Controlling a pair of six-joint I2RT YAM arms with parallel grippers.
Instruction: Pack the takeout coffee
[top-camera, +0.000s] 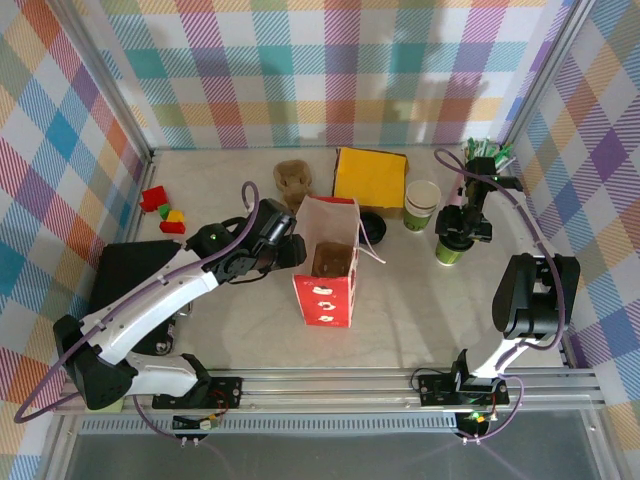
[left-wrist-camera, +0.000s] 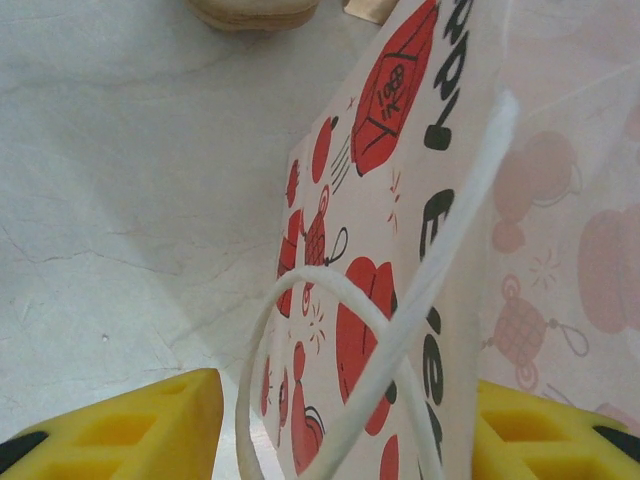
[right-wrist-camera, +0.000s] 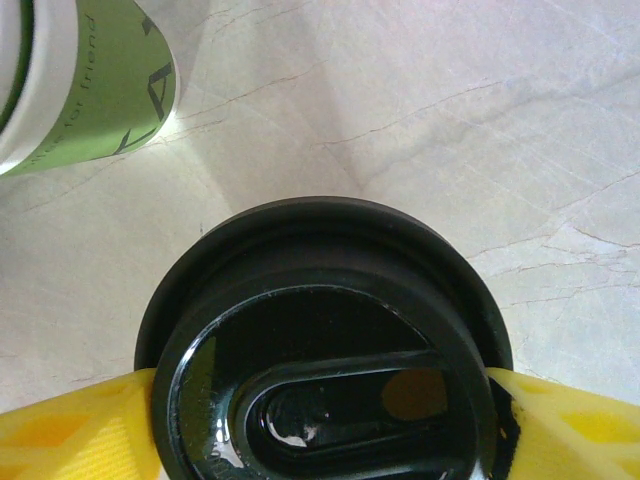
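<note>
Two pincers, you said: where is each?

My right pincer (top-camera: 457, 238) is at the far right of the counter (top-camera: 420, 310). It is clasping a lidded cup (top-camera: 449, 252) with green sides and a black lid, one yellow finger against each side of the lid.

And the takeout coffee (top-camera: 421, 203)?

It is that lidded cup. Open-topped cups, green with a cream rim, stand upright on the counter just beside the lidded cup, to its left and farther back. Neither pincer touches those open-topped cups.

Your left one?

My left pincer (top-camera: 285, 248) is at the left wall of a red-and-white paper bag (top-camera: 327, 285) standing open mid-counter. That wall and a white handle loop (left-wrist-camera: 430, 250) run between my fingers. Whether they pinch it, I cannot tell.
</note>
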